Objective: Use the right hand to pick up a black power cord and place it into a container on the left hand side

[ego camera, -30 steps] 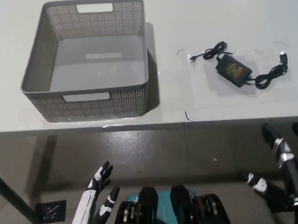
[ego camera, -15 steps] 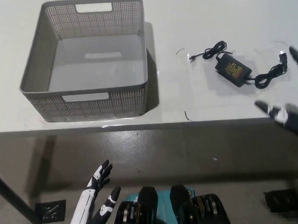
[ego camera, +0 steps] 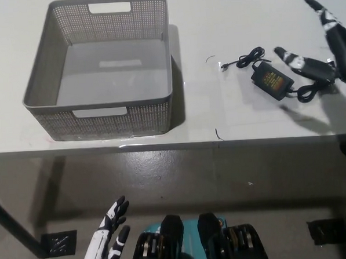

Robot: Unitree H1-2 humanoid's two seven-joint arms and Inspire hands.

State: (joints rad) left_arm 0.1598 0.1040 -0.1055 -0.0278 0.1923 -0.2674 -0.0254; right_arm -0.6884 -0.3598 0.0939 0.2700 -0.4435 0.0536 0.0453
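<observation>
The black power cord (ego camera: pixel 272 78), a brick adapter with coiled leads at both ends, lies on the white table (ego camera: pixel 236 111) at the right. My black right hand (ego camera: pixel 323 52) hovers open over the cord's right end, fingers spread, hiding part of the right coil. The grey perforated basket (ego camera: pixel 100 66) stands at the table's left, with nothing inside it. My white left hand (ego camera: pixel 107 240) rests open low at the lower left, below the table's front edge.
The table's front edge runs across the picture at mid-height. Bare tabletop separates the basket from the cord. Below the edge lies a grey floor, with a table leg (ego camera: pixel 13 228) at the far left.
My right hand has risen from below the table's edge at the lower right up over the table, reaching the cord's right end. The left hand has shifted slightly at the same height.
</observation>
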